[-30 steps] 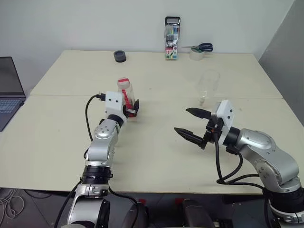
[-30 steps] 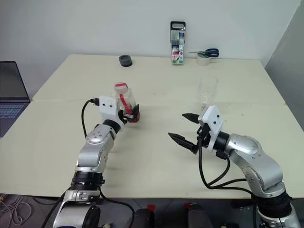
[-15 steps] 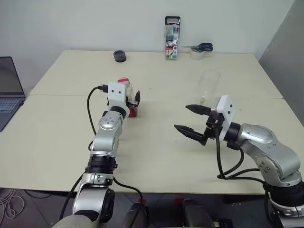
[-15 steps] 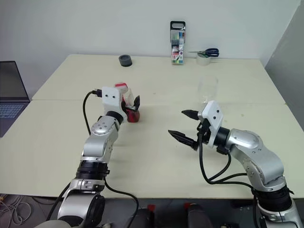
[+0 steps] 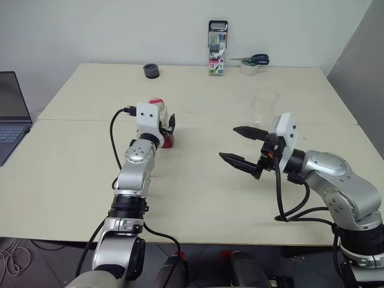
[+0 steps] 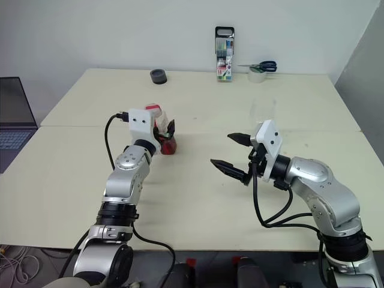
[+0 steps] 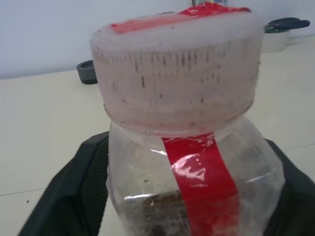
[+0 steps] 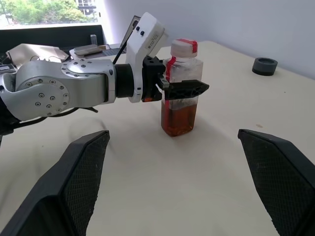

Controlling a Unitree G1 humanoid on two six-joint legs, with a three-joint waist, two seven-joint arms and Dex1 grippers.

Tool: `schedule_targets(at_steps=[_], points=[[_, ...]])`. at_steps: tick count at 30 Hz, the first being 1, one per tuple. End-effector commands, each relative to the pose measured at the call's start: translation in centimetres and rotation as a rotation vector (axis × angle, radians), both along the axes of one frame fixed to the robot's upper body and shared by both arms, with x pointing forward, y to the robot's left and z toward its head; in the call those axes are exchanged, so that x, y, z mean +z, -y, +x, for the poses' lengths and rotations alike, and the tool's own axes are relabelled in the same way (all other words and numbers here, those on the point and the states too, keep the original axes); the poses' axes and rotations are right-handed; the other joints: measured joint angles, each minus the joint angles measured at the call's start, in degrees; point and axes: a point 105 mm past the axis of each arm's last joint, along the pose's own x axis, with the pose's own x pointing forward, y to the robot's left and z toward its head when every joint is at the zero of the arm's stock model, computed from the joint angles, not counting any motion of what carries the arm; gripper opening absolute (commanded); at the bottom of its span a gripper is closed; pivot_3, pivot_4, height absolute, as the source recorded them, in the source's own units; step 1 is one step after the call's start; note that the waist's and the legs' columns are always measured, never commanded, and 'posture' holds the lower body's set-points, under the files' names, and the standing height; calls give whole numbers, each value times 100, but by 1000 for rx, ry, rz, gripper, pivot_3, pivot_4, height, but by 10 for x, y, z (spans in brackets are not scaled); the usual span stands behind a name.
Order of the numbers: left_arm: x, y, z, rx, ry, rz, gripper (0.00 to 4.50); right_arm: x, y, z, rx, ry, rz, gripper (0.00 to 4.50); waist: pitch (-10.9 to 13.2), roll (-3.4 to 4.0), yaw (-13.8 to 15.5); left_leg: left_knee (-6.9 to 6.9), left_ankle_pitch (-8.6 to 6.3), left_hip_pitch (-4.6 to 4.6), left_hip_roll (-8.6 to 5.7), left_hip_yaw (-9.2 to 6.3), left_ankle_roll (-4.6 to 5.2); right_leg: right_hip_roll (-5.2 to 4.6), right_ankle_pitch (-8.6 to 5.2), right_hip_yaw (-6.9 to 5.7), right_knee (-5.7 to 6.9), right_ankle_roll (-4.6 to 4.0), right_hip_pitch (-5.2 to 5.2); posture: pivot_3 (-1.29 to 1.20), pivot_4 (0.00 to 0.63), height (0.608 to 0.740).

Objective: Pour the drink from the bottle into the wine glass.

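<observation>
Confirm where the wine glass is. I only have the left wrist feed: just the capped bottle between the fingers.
Observer: The wine glass stands upright on the table, to the right of the bottle and well apart from it.
Operator: Right gripper?
Observer: The right gripper is open and empty, above the table on the near side of the glass.
Operator: Bottle lifted?
Observer: No. In the right wrist view its base looks to be on the table, with the left gripper still open around its middle.
</observation>
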Motion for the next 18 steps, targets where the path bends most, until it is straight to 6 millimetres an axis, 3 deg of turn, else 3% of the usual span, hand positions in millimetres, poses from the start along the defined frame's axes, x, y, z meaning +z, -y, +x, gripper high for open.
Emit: schedule_targets(at_steps=[1,4,5,14,18], points=[[21,3,1,-10,63,-3,2606,10,0,-2,10,35,20,4500,0,0,0,0,0,0,0,0,0,0,0,0,0,0,0,0,150,740],[22,4,1,-15,66,-2,1840,9,0,-2,9,34,20,4500,0,0,-2,0,1,0,0,0,-1,0,0,0,0,0,0,0,150,740],[22,4,1,-17,68,-2,1776,9,1,-2,9,34,20,4500,0,0,-2,0,1,0,0,0,-1,0,0,0,0,0,-1,0,150,740],[30,10,-5,-82,126,7,1761,9,1,-3,12,39,20,4500,1,-1,-1,0,2,-1,0,1,-4,0,0,0,0,0,-1,0,150,740],[29,17,-14,-201,125,9,1761,13,2,-4,1,59,28,4500,1,0,-3,-1,4,-2,0,1,-7,0,0,0,0,0,-2,0,150,740]])
